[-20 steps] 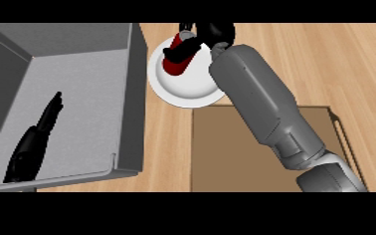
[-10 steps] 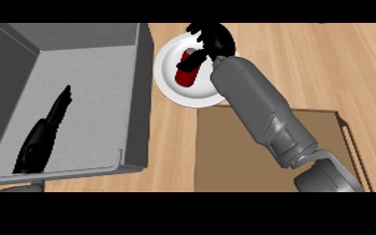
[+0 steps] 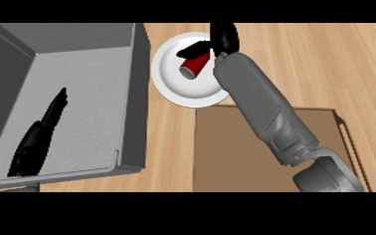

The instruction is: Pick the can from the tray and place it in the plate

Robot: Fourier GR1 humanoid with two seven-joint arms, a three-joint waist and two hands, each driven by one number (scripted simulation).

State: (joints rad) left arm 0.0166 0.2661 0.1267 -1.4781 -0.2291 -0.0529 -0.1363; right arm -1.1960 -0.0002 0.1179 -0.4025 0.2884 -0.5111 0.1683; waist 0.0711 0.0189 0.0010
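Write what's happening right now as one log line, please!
can: lying on white plate | right hand: over can, grip unclear | left hand: open, resting at view's left

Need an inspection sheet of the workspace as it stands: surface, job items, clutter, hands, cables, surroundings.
Surface: wooden counter.
Job's things: red can lies on its side on the white plate; brown tray shows nothing on it, partly hidden by the right forearm.
Clutter: nothing seen.
Hands: right hand over the plate's far edge, at the can's far end, grip unclear; left hand open, over the grey basin.
Cables: nothing seen.
Surroundings: the basin fills the view's left.
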